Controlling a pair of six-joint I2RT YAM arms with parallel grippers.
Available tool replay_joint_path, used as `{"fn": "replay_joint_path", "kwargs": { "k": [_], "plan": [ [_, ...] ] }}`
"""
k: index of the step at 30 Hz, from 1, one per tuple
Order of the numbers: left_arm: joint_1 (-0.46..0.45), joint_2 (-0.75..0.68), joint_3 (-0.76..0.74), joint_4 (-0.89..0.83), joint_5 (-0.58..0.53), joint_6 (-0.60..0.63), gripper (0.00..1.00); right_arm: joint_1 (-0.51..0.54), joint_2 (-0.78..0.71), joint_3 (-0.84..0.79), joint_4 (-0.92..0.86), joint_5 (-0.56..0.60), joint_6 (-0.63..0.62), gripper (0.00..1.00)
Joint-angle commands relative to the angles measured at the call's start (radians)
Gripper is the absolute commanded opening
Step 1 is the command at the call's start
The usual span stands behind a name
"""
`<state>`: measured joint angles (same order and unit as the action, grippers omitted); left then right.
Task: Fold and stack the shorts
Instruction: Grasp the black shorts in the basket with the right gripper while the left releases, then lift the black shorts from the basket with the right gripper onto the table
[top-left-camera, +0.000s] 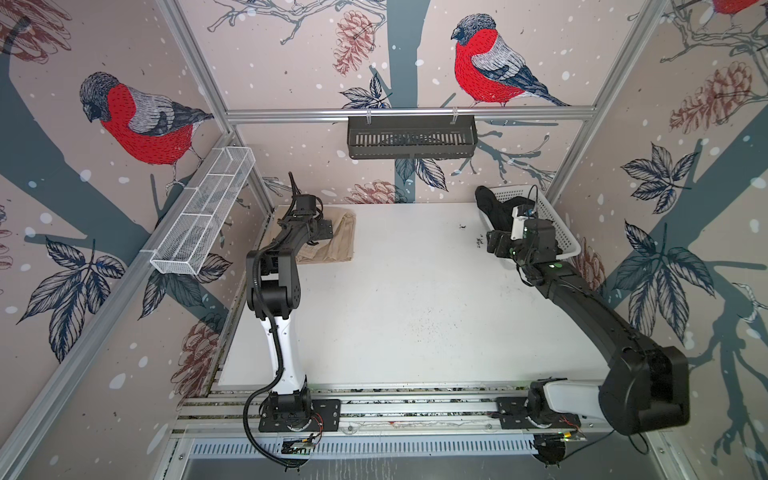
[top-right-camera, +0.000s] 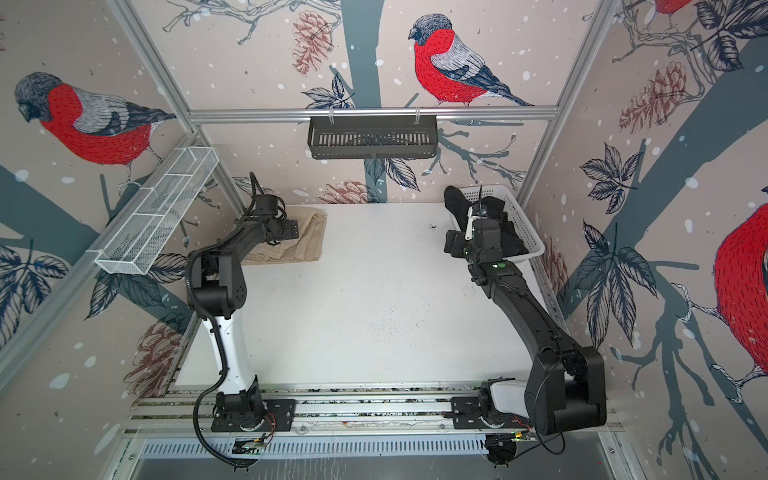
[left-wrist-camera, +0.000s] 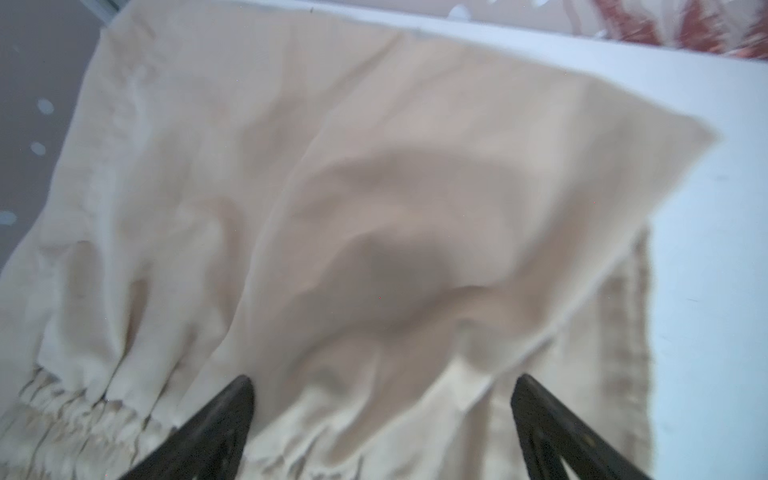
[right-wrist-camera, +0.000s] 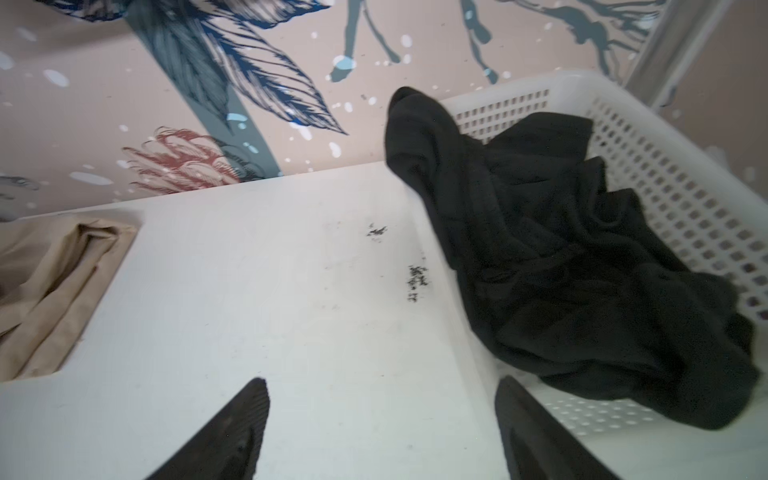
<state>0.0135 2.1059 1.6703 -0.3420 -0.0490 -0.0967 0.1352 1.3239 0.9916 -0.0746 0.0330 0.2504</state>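
The beige shorts (top-left-camera: 336, 241) (top-right-camera: 303, 241) lie folded at the table's far left corner. My left gripper (left-wrist-camera: 382, 386) hovers open just above them, near their gathered waistband (left-wrist-camera: 62, 419), with nothing between its fingers. The black shorts (right-wrist-camera: 561, 257) (top-left-camera: 496, 212) (top-right-camera: 457, 205) lie crumpled in the white basket (right-wrist-camera: 681, 195) (top-left-camera: 561, 232) at the far right, one end draped over its left rim. My right gripper (right-wrist-camera: 380, 390) is open at the basket's near left corner; one fingertip (right-wrist-camera: 511, 395) is over the basket's rim and the other over bare table. It holds nothing.
A black slotted shelf (top-left-camera: 411, 137) hangs on the back rail and a white wire tray (top-left-camera: 203, 216) on the left rail. Dark specks (right-wrist-camera: 417, 282) mark the white table (top-left-camera: 415, 299) beside the basket. Aluminium frame rails (top-left-camera: 374, 403) run along the front edge.
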Motion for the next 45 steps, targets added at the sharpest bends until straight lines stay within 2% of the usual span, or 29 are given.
{"fn": "replay_joint_path", "kwargs": {
  "k": [1, 5, 9, 13, 18, 22, 26, 31, 35, 38, 41, 44, 45],
  "plan": [
    [-0.04, -0.094, -0.066, 0.095, 0.071, 0.019, 0.97, -0.048, 0.039, 0.046, -0.038, 0.081, -0.063, 0.91],
    [-0.081, -0.19, -0.123, 0.11, 0.058, -0.023, 0.97, -0.145, 0.096, 0.116, -0.016, 0.081, -0.086, 0.95],
    [-0.117, -0.33, -0.277, 0.206, 0.19, -0.107, 0.97, -0.214, 0.224, 0.278, -0.099, 0.072, -0.134, 0.97],
    [-0.139, -0.464, -0.458, 0.327, 0.328, -0.169, 0.97, -0.215, 0.356, 0.4, -0.133, 0.016, -0.171, 0.99],
    [-0.141, -0.596, -0.629, 0.442, 0.463, -0.259, 0.97, -0.225, 0.503, 0.518, -0.218, 0.135, -0.185, 1.0],
    [-0.142, -0.676, -0.726, 0.467, 0.451, -0.222, 0.97, -0.24, 0.579, 0.56, -0.254, 0.212, -0.204, 1.0],
    [-0.142, -0.698, -0.74, 0.444, 0.399, -0.192, 0.97, -0.246, 0.633, 0.573, -0.237, 0.206, -0.207, 1.0],
    [-0.142, -0.69, -0.719, 0.438, 0.438, -0.219, 0.97, -0.25, 0.71, 0.597, -0.237, 0.2, -0.207, 0.97],
    [-0.143, -0.692, -0.715, 0.427, 0.461, -0.238, 0.97, -0.265, 0.738, 0.575, -0.22, 0.207, -0.198, 0.85],
    [-0.142, -0.699, -0.705, 0.416, 0.485, -0.241, 0.97, -0.278, 0.731, 0.539, -0.18, 0.134, -0.176, 0.67],
    [-0.142, -0.719, -0.709, 0.408, 0.477, -0.237, 0.96, -0.28, 0.687, 0.49, -0.107, 0.05, -0.158, 0.34],
    [-0.143, -0.727, -0.712, 0.398, 0.48, -0.235, 0.97, -0.28, 0.618, 0.428, -0.011, -0.015, -0.135, 0.09],
    [-0.142, -0.729, -0.712, 0.392, 0.483, -0.234, 0.96, -0.281, 0.594, 0.412, 0.018, -0.039, -0.122, 0.04]
  ]
}}
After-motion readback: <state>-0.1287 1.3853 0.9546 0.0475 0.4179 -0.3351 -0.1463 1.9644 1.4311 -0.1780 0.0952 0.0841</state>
